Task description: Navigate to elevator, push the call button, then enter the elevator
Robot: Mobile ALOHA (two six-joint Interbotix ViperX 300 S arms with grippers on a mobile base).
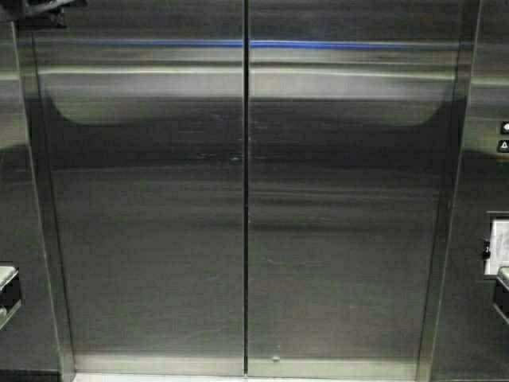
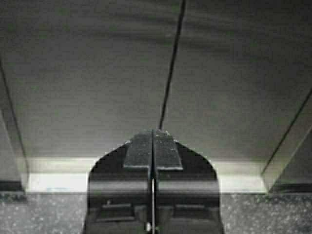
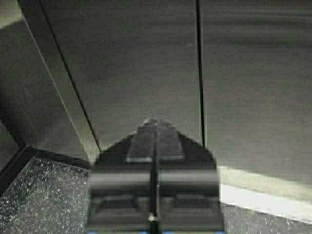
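The elevator (image 1: pixel 151 223) fills the high view: two brushed-steel sliding doors, shut, with a dark centre seam (image 1: pixel 246 199) and a steel frame (image 1: pixel 457 199). Two small dark square buttons (image 1: pixel 504 137) sit on the right frame at the picture's edge. My left gripper (image 2: pixel 153 130) is shut and empty, pointing at the doors (image 2: pixel 87 73) near the seam. My right gripper (image 3: pixel 152 120) is shut and empty, pointing at the doors (image 3: pixel 136 63) just beside the seam. In the high view only a sliver of each arm shows, at the left edge (image 1: pixel 6 290) and the right edge (image 1: pixel 503 290).
A bright metal door sill (image 2: pixel 53 181) runs along the foot of the doors, with speckled dark floor (image 2: pixel 39 214) in front of it. A white framed notice (image 1: pixel 499 247) hangs on the steel panel right of the doors. The door jamb (image 3: pixel 53 97) stands close to the right gripper.
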